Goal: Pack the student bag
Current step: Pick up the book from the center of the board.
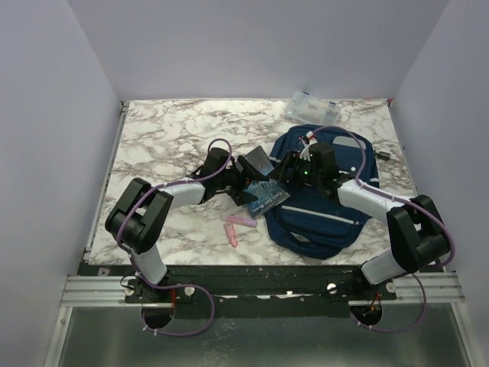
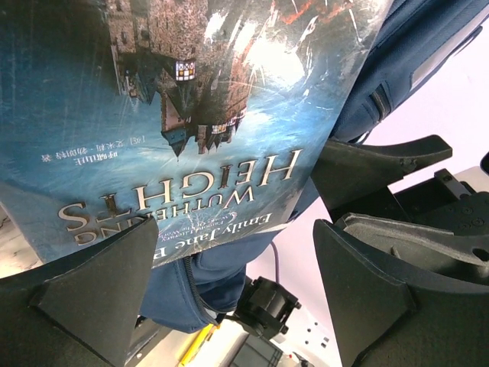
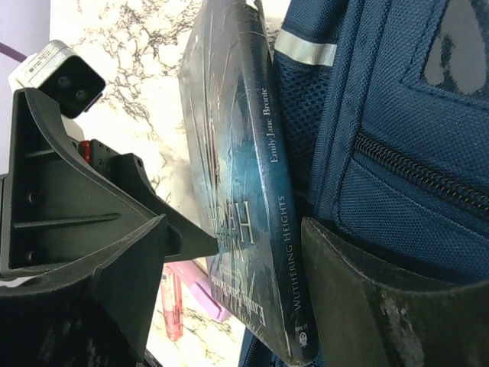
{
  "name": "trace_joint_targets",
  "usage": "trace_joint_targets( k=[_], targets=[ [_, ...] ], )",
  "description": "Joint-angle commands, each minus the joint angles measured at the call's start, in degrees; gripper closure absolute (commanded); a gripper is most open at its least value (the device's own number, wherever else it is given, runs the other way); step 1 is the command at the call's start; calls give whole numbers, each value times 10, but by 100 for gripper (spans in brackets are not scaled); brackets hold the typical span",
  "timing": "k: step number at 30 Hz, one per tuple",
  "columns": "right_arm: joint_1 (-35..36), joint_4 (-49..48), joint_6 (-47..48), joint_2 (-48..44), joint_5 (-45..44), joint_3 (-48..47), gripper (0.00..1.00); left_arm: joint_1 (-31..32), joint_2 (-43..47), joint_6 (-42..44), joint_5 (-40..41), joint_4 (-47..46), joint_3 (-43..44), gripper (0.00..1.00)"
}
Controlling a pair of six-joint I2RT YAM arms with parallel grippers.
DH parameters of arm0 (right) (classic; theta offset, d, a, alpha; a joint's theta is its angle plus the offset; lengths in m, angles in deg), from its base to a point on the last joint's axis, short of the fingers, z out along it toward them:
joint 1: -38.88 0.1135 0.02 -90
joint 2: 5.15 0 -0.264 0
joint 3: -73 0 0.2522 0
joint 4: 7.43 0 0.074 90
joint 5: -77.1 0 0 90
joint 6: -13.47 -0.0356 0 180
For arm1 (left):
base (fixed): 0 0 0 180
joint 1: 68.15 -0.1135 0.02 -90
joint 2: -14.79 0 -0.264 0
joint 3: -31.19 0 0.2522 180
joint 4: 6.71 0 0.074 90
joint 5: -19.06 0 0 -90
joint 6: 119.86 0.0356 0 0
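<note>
The student bag (image 1: pixel 325 222) lies at centre right: a navy backpack with grey stripes. A blue "Wuthering Heights" book (image 1: pixel 269 199) leans against its left edge. In the left wrist view, the book's cover (image 2: pixel 168 99) fills the frame above my open left gripper (image 2: pixel 237 298), with bag fabric (image 2: pixel 191 283) below. My left gripper (image 1: pixel 248 182) sits just left of the book. My right gripper (image 1: pixel 292 172) reaches in from the bag side. In its view it is open (image 3: pixel 233 298), with the book's spine (image 3: pixel 275 229) between the fingers and one finger (image 3: pixel 374 306) against the bag (image 3: pixel 397 153).
Two pink pens (image 1: pixel 238 222) lie on the marble table (image 1: pixel 168 138) in front of the book, and show in the right wrist view (image 3: pixel 172 306). A clear plastic box (image 1: pixel 309 105) stands at the back. A small dark object (image 1: pixel 386 155) lies right of the bag.
</note>
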Motion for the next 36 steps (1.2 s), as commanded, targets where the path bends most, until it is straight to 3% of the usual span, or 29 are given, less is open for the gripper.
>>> trace_joint_targets(
  k=[1,5,9,11,14,17,21,24,26,31,36],
  targets=[
    [9,153,73,33,134,12,25,17,-48,7,40,-65,-20,11],
    [-19,175,113,51,162,9,26,16,-49,8,38,-75,-27,11],
    [-21,191,143,80,199,-4,36,16,-49,15,35,-80,-28,11],
    [-21,187,147,80,192,-3,32,16,-50,18,31,-82,-31,12],
    [-21,210,166,83,85,-7,24,16,-50,23,29,-88,-39,12],
    [-22,191,158,103,120,-9,28,16,-51,22,30,-94,-45,12],
    [-22,83,91,114,227,33,43,16,-56,28,28,-102,-46,13],
    [-21,53,61,129,242,34,84,15,-52,26,17,-108,-51,14],
    [-21,47,54,115,230,41,99,15,-36,39,20,-109,-55,15],
    [-25,40,34,63,207,43,100,-9,32,89,16,-109,-82,15],
    [-29,-35,-39,57,236,52,100,-57,132,166,-7,-108,-132,15]
  ],
)
